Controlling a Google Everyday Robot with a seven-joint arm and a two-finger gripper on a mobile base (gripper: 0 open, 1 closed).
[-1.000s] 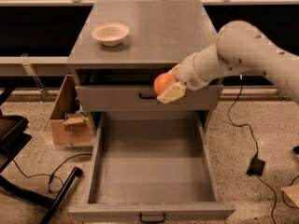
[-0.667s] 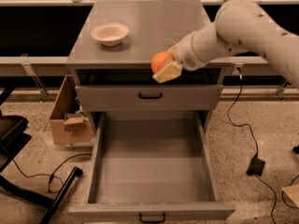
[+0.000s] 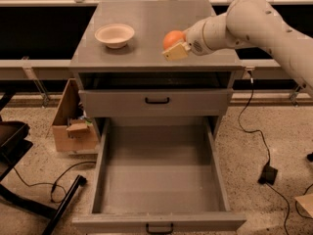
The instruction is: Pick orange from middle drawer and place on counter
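The orange [image 3: 172, 38] is held in my gripper [image 3: 175, 47], which is shut on it, above the front right part of the grey counter [image 3: 146, 23]. A beige finger pad [image 3: 176, 53] shows under the fruit. The white arm reaches in from the right. The middle drawer [image 3: 159, 180] is pulled fully open below and holds nothing. Its black handle [image 3: 159, 227] is at the front edge.
A beige bowl [image 3: 114, 35] stands on the counter's left. The upper drawer front [image 3: 156, 102] is shut. A cardboard box [image 3: 73, 126] sits on the floor at left, black cables and a stand leg at lower left, a power cable at right.
My gripper has lifted the orange from in front of the upper drawer up and over the counter's front right part.
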